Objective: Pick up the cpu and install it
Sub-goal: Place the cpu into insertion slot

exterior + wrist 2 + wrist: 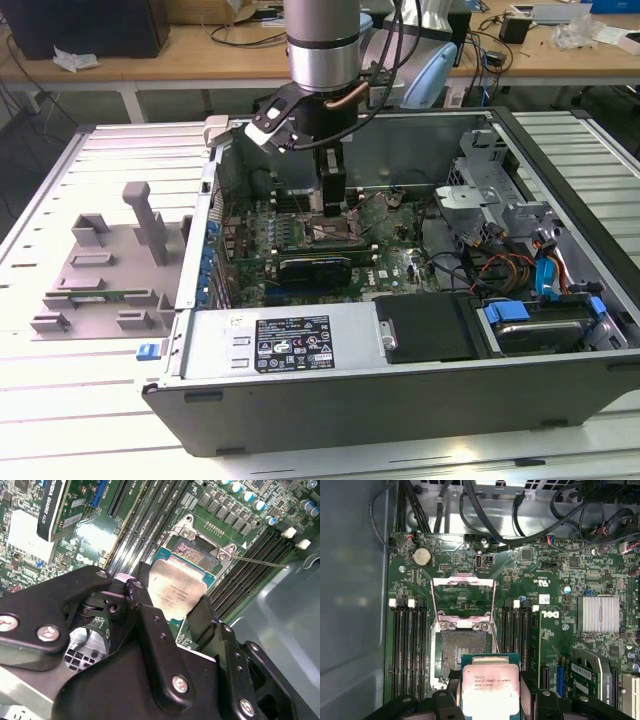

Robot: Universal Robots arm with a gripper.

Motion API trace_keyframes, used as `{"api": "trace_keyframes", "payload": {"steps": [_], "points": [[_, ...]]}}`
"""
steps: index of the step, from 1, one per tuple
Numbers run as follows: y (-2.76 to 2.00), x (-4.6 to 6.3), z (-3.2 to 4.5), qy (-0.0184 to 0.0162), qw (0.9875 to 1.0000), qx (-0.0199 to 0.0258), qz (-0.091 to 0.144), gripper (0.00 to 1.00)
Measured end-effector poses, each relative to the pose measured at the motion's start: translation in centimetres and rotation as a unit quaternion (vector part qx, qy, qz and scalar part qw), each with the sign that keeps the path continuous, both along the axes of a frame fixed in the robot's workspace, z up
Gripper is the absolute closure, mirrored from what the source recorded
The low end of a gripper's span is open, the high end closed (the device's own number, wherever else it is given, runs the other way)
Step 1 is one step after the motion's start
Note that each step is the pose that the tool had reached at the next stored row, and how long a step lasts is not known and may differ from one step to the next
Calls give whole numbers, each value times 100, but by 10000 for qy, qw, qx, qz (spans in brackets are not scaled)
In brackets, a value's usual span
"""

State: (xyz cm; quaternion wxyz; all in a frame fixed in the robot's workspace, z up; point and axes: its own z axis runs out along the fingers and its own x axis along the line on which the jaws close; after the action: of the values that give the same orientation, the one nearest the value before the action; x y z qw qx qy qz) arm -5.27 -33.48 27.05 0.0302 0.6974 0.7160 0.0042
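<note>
- Jaws are clamped on the cpu (175,592). One black finger (150,625) presses on each of two facing edges, so the shiny top and the underside are left alone.
- In both wrist views the cpu (490,690) hangs flat between the fingers, right over one edge of the socket (462,652).
- I think the chip is not down in the socket yet, because part of the socket's dark bed shows bare past it.
- A metal frame (464,597) is tipped up and back from the socket. That leaves the bed open, so the chip can come in from above.
- A thin lever (260,561) sticks out to one side of the socket, out of the chip's way.
- Long black memory slots (407,645) run on both sides of the socket. The thin fingers look made to fit in that tight spot.
- Around the socket lies the green board (555,630), flat in the bottom of the computer case (400,400).
- In the exterior view the arm (322,40) comes straight down over the socket. That keeps the chip level with the bed.
- A grey holder (100,270) sits on the bench (60,440) outside the case. It is well apart from the socket, toward the exterior view's left.
- My guess is the picking up is done and the chip is being lined up with the socket.
</note>
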Motion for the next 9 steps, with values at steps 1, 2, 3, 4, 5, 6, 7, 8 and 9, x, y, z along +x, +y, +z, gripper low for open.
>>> {"api": "trace_keyframes", "payload": {"steps": [1, 2, 3, 4, 5, 6, 7, 8, 9], "points": [[1, 0, -6, -1, 10000, 2, -1, 45], [1, 2, -17, -1, 10000, 8, -1, 45], [0, 5, -28, -1, 10000, 16, -1, 45], [0, 10, -43, -1, 10000, 23, -1, 45], [0, 24, -73, 0, 10000, 31, -2, 45], [0, 40, -95, 3, 10000, 32, -1, 45], [1, 59, -117, 7, 10000, 32, -1, 45], [6, 89, -160, 15, 10000, 33, -1, 45], [17, 101, -200, 26, 10000, 32, -1, 45]]}}
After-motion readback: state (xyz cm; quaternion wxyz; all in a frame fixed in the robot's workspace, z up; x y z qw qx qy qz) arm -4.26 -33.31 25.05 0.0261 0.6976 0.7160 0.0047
